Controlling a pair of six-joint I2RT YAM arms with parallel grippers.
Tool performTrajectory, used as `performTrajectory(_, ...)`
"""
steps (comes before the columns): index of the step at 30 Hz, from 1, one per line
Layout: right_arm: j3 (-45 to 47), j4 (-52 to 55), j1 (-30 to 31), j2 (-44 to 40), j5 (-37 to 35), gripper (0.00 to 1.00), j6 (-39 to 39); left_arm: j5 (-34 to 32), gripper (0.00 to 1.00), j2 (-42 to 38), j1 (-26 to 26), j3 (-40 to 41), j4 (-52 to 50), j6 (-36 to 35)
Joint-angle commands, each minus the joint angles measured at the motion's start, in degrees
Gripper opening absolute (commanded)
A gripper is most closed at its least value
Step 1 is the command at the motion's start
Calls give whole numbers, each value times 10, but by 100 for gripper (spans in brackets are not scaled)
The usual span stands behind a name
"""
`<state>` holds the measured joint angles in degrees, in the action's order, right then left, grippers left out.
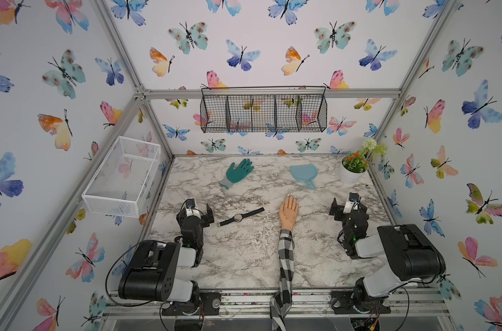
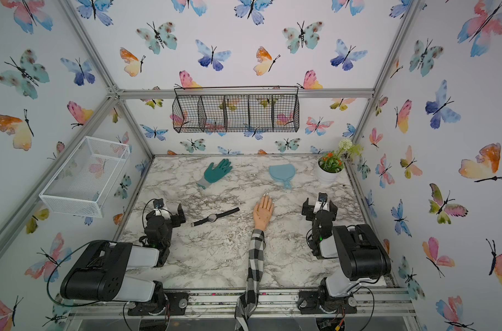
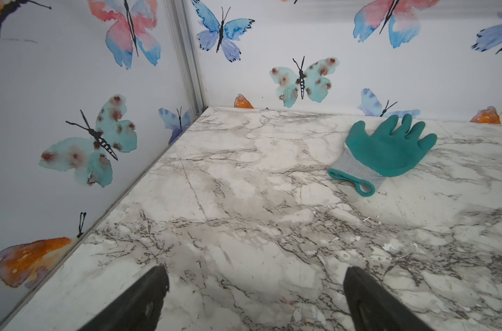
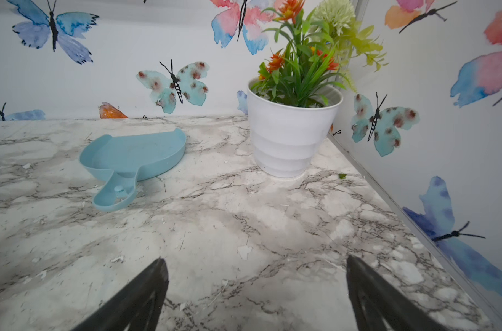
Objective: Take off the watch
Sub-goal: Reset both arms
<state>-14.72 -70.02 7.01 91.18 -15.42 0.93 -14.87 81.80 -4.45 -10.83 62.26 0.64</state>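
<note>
A: Is the watch off yet?

B: Looks so from where I stand. It lies flat on the surface, apart from the hand, and the wrist above the sleeve is bare

A: So who has it?

B: Nobody. The left end effector is spread wide, with nothing between its fingers and only marble under them. The right end effector is the same, released and empty, out on the other side of the hand

A: Where exactly is the watch, then?

B: Between the left end effector and the hand, nearer the left one. One strap end sits just beside that end effector, not touching as far as I can tell

A: Which way does it lie?

B: The strap is undone and stretched out in a nearly straight line, dial facing up. The long axis runs on a slant. The near end points at the left end effector, and the far end points back and across, toward the top of the hand. There is a pale bit at the near end, maybe the buckle, but it is too small to be sure

A: Anything left to do?

B: Not much, I judge. The main step seems done, with the watch off the wrist and set down. If it is meant to go somewhere else, nothing here tells me. Both arms sit folded low near the front edge, which reads to me as finished
</note>
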Motion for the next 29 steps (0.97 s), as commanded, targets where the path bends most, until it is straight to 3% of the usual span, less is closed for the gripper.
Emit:
performTrajectory(1, -13, 33, -8, 0, 36, 99, 12, 60, 98, -4, 16, -15, -5, 5)
performTrajectory(29, -1, 15, -9, -6, 35, 99, 10, 65, 98, -11, 16, -15, -15, 1)
